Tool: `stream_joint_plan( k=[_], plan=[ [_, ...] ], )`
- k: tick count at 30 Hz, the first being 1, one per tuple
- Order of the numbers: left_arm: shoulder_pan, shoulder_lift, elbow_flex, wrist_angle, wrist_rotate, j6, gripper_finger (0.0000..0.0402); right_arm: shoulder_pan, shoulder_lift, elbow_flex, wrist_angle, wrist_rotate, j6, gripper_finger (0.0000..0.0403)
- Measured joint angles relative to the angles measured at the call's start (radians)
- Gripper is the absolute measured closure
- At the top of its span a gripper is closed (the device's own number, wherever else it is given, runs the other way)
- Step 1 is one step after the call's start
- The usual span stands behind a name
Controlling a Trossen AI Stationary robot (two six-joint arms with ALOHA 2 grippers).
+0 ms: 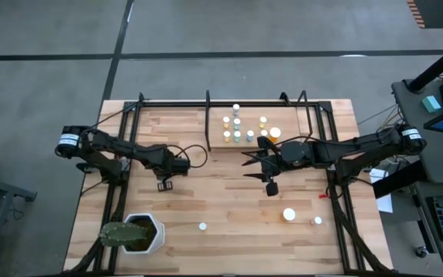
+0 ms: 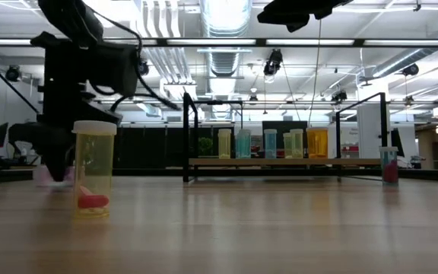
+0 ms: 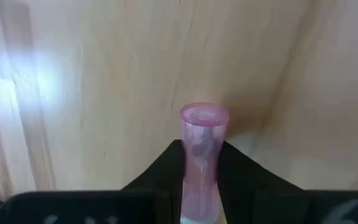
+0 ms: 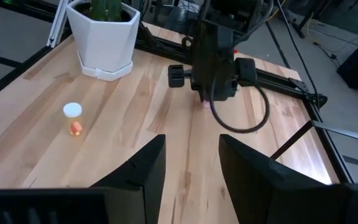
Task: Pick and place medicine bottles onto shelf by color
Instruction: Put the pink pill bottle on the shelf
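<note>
Nearest the low camera, a clear yellowish round bottle with a pale cap (image 2: 93,169) stands upright on the butcher-block wooden tabletop (image 1: 221,204). At mid-table, the left gripper (image 1: 164,183) points down, its fingers clamped on a pink translucent medicine bottle (image 3: 201,158). The right gripper (image 1: 254,161), extended leftward above the table, is partly open and empty. Farthest, the light-wood black-framed shelf (image 1: 291,123) carries upright bottles.
</note>
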Motion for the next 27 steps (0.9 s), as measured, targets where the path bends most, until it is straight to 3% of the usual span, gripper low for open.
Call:
stream_joint_plan(
  k=[3, 6, 11, 15, 22, 27],
  plan=[
    [0.0, -0.025, 0.018, 0.024, -0.005, -0.001, 0.0343, 0.0, 0.0, 0.0, -0.001, 0.0, -0.002, 0.0264],
    [-0.006, -0.084, 0.05, 0.154, -0.006, 0.017, 0.0337, 0.0, 0.0, 0.0, 0.0, 0.0, -0.015, 0.0264],
    [-0.04, -0.223, 0.06, 0.595, 0.003, 0.155, 0.0336, 0.0, -0.001, -0.041, 0.09, 0.001, -0.014, 0.0264],
    [-0.063, -0.303, 0.028, 0.975, 0.067, 0.284, 0.0336, 0.0, 0.001, -0.13, 0.266, 0.021, 0.051, 0.0264],
    [-0.066, -0.301, -0.032, 1.409, 0.187, 0.371, 0.0336, 0.0, 0.059, -0.306, 0.633, 0.027, 0.118, 0.0264],
    [-0.067, -0.221, -0.046, 1.579, 0.208, 0.372, 0.0336, 0.0, 0.066, -0.329, 0.671, 0.027, 0.118, 0.0264]
  ],
)
